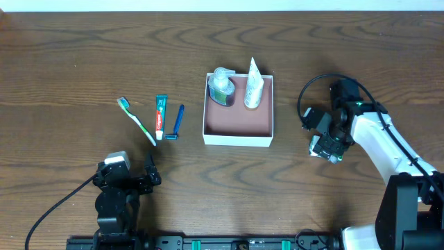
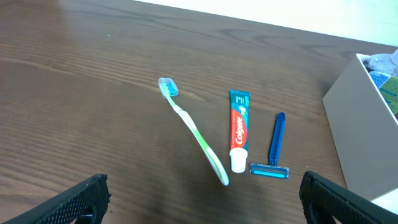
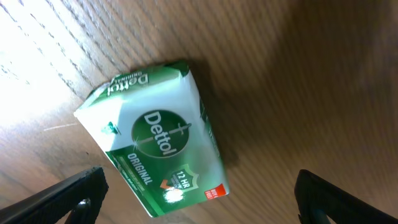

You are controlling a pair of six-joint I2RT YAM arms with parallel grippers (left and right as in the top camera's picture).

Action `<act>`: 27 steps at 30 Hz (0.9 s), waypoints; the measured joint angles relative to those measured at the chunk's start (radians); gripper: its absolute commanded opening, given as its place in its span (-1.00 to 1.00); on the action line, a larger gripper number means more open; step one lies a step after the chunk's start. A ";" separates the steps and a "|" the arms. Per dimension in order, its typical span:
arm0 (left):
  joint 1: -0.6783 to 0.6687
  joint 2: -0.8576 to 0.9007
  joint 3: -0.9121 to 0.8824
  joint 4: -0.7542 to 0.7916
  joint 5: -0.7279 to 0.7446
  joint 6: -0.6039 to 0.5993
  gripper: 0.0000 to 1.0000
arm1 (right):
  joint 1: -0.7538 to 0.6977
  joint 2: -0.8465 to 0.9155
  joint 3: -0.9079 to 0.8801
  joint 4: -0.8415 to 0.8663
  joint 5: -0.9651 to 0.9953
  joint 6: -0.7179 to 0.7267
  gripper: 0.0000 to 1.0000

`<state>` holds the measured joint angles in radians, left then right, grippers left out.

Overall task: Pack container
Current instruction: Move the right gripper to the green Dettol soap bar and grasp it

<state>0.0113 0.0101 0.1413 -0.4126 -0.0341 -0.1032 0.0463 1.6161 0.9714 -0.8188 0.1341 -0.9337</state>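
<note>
The container [image 1: 238, 139] stands open-topped, with a clear bottle [image 1: 220, 87] and a white tube [image 1: 252, 87] upright against its far wall. To the left of the container a toothbrush [image 2: 193, 130], a toothpaste tube [image 2: 239, 127] and a blue razor [image 2: 275, 146] lie side by side, and the left gripper [image 2: 203, 193] hangs nearer than these, fingers spread wide and empty. To the right of the container the right gripper [image 3: 199, 182] is over a green soap packet [image 3: 155, 155], fingers apart and not clamped on it.

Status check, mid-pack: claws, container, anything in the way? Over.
Left claw open, empty; right claw open over Dettol soap packet. Container holds bottle and white tube. Toothbrush, toothpaste, razor outside, left of it. Nothing in the way.
</note>
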 measured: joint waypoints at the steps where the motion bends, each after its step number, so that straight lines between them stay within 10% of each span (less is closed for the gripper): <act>1: 0.000 0.000 0.000 0.000 0.000 0.000 0.96 | -0.003 0.001 -0.002 -0.002 0.000 -0.002 0.98; 13: 0.000 0.000 0.000 0.000 0.000 0.000 0.96 | -0.007 0.106 -0.012 -0.003 -0.022 -0.006 0.99; 27: 0.000 0.000 0.000 0.000 0.000 0.000 0.96 | -0.007 0.137 -0.008 0.131 -0.041 0.208 0.49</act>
<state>0.0116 0.0101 0.1413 -0.4126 -0.0341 -0.1032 0.0395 1.7527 0.9630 -0.6876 0.0929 -0.7254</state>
